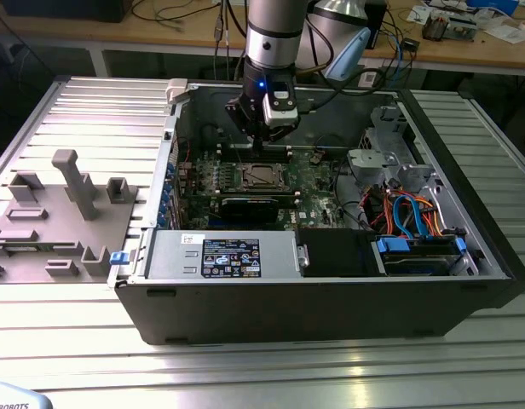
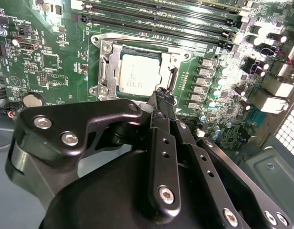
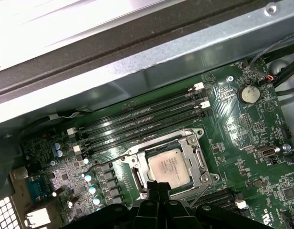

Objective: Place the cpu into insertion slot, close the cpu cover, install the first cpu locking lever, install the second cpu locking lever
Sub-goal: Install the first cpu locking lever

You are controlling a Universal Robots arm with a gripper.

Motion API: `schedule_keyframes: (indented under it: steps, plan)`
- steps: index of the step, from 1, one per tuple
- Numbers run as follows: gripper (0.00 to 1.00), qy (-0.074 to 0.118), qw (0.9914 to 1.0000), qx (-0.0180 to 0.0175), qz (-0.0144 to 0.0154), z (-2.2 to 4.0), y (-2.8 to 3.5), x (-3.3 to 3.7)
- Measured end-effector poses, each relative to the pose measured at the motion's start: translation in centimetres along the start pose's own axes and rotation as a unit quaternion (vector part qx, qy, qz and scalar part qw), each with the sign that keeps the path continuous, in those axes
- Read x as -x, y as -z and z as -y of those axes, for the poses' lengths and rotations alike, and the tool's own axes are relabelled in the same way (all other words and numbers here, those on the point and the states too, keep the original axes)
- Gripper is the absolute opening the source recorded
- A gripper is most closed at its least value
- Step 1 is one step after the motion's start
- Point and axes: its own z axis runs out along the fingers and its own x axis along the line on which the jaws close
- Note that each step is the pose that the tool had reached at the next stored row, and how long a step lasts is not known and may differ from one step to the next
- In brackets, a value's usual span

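The cpu (image 2: 137,74) (image 3: 170,164), a silvery square chip, lies flat in the socket on the green motherboard (image 2: 56,62). The cpu cover (image 2: 106,62) (image 3: 200,157), a metal frame with a square window, lies down around the chip. Thin wire levers (image 3: 111,157) (image 3: 202,193) run along two sides of the socket. My gripper (image 2: 163,97) (image 3: 159,185) hangs just off one edge of the socket with its black fingertips pressed together and nothing between them. In the exterior view the gripper (image 1: 264,135) is above the socket (image 1: 261,175), inside the open computer case.
Black memory slots (image 3: 142,117) run beside the socket. A long black card (image 1: 250,207) lies in front of it. The case walls (image 1: 331,298) surround the board, with a drive cage and coloured cables (image 1: 407,213) at the exterior view's right. A grey fixture (image 1: 66,213) stands at its left.
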Motion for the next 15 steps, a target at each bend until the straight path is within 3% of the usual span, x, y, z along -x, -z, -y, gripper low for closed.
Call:
schedule_keyframes:
  steps: [15]
  plan:
    - [0.11,0.028,0.99962,-0.0012,0.0006,0.0,0.0,0.0]
